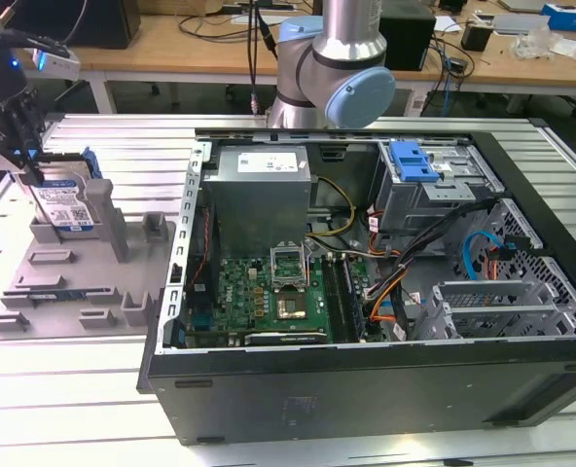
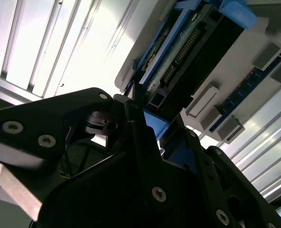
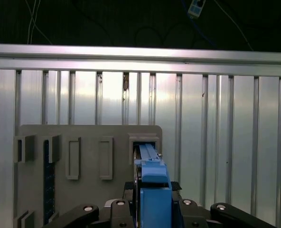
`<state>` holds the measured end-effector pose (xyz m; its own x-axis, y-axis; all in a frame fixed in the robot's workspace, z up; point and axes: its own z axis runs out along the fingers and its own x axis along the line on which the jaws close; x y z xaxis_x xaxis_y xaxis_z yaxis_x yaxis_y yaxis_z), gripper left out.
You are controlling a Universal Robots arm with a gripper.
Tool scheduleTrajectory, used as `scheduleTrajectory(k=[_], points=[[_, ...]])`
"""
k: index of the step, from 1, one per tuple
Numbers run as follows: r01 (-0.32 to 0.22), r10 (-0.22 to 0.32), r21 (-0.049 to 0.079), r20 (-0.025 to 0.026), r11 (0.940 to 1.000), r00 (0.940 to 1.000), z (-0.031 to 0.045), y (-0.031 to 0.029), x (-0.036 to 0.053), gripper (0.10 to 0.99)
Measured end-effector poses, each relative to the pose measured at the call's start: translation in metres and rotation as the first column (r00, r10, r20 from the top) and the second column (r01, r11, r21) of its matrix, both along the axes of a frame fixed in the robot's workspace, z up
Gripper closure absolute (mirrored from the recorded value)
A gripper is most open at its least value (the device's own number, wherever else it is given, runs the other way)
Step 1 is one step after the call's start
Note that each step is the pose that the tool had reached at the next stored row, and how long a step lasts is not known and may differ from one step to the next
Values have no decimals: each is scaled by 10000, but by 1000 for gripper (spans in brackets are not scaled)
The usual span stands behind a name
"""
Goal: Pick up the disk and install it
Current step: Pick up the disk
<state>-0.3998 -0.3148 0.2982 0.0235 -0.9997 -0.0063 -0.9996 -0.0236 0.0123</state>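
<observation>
Clamped with pincer [image 1: 27, 165] onto blue-framed edge of disk [image 1: 67, 206], upright in grey holder [image 1: 84, 292] on worktop [image 1: 64, 409]. Not yet lifted. Install into open computer case [image 1: 366, 381] undone.

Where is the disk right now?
At the exterior view's left, the disk stands on edge in the grey holder tray, beside the open computer case, with the gripper at its top edge.

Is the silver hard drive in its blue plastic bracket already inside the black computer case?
No, the silver hard drive stands upright in the grey holder tray, outside the black computer case, in the exterior view.
</observation>
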Motion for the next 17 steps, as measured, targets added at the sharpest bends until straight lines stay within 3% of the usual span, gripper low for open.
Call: scheduleTrajectory(k=[9,17], points=[[0,0,52,1,10000,10000,59,-4,0,718],[0,0,58,0,10000,10000,186,-4,0,718]])
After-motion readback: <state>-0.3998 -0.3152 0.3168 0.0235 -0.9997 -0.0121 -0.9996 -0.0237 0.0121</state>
